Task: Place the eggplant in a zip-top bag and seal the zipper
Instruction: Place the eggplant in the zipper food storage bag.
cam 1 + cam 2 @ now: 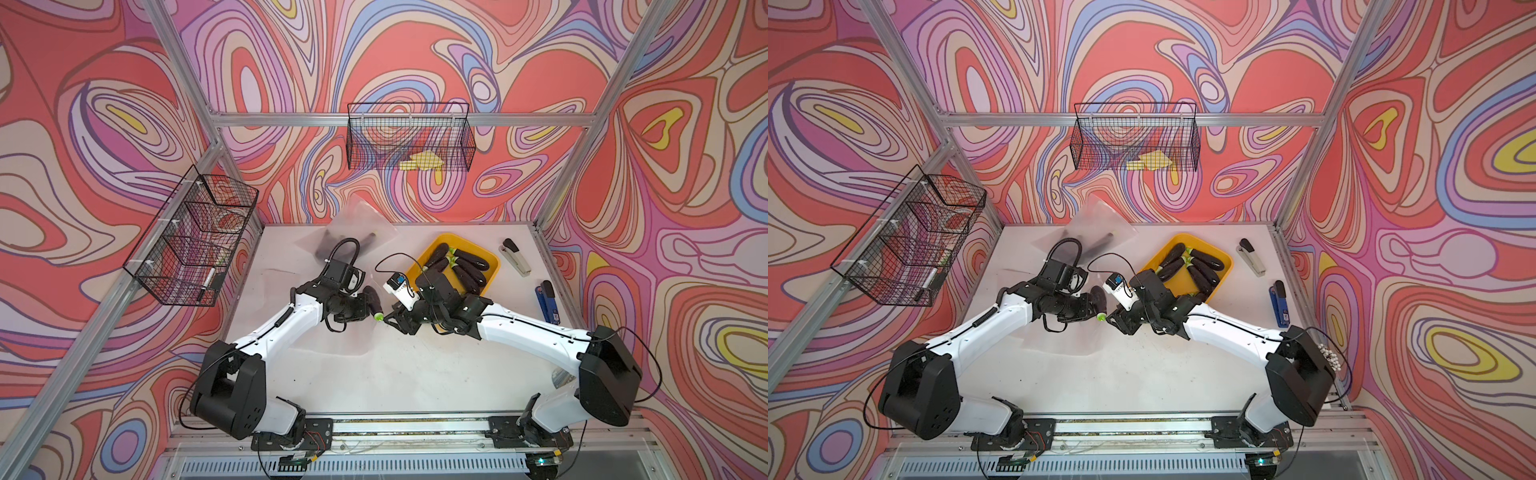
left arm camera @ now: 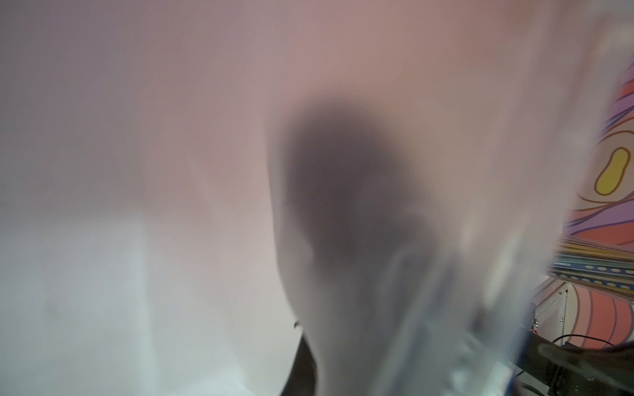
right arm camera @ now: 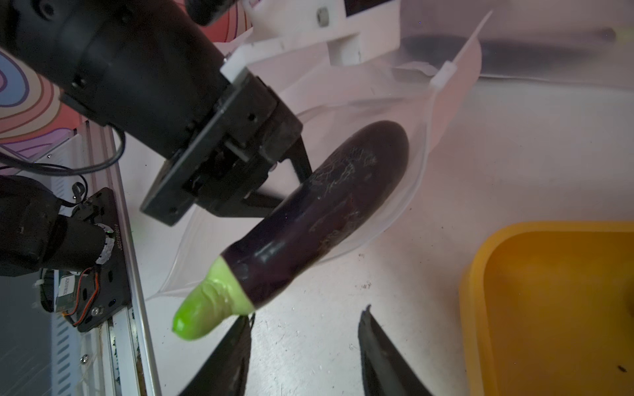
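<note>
Now, clear plastic zip-top bag [image 3: 360, 99]: mouth lifted by its rim; hold it wide.
Dark purple eggplant with green stem [image 3: 326, 212]: half inside, stem end sticking out; push it fully in before zipping.
Left gripper [image 3: 291, 185]: clamped on the bag's rim.
Right gripper [image 3: 308, 313]: jaws apart, empty, just beside the stem.

Through my left wrist camera the film of the bag [image 2: 137, 171] fogs nearly everything; behind it sits a dark shape [image 2: 336, 178] too blurred to name. In the right wrist view the tips of my left tool [image 3: 291, 185] vanish behind the eggplant [image 3: 326, 205], so I cannot tell what they pinch. My right tool [image 3: 305, 319] and the yellow tray [image 3: 480, 274] run off the picture's edge.
</note>
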Robot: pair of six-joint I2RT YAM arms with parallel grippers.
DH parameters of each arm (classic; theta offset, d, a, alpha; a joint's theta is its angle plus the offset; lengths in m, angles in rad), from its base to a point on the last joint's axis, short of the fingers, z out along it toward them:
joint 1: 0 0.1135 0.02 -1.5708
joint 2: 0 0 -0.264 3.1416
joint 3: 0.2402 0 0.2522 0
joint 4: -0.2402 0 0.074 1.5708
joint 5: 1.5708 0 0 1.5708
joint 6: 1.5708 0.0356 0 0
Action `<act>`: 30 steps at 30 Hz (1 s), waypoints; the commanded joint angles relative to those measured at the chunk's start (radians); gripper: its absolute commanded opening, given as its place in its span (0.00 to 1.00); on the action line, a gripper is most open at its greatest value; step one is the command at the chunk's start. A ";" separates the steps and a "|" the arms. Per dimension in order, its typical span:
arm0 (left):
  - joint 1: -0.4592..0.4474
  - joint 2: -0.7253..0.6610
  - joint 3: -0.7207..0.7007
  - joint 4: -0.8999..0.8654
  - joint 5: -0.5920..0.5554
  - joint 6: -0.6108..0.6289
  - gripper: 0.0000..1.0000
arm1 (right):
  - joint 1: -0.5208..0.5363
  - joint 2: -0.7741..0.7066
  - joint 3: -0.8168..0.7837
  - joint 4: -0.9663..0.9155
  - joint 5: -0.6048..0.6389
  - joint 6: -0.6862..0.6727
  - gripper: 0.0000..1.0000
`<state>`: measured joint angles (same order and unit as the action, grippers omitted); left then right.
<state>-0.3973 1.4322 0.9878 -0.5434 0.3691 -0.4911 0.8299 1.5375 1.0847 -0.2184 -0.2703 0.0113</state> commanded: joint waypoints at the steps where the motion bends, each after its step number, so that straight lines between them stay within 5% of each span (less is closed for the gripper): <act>1: 0.006 -0.006 0.031 -0.034 0.010 -0.008 0.00 | 0.016 0.040 0.057 0.050 0.021 -0.033 0.51; 12: 0.007 -0.016 0.025 -0.054 0.000 0.001 0.00 | 0.019 0.051 0.068 0.163 0.004 0.046 0.52; 25: 0.024 0.021 0.051 -0.054 0.119 -0.012 0.00 | 0.038 0.078 0.068 0.220 0.014 -0.104 0.58; 30: 0.038 0.007 0.046 -0.059 0.111 -0.022 0.00 | 0.039 0.113 0.099 0.188 0.019 -0.095 0.47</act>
<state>-0.3698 1.4422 1.0195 -0.5690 0.4629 -0.4992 0.8612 1.6234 1.1625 -0.0380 -0.2577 -0.0708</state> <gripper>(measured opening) 0.047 0.481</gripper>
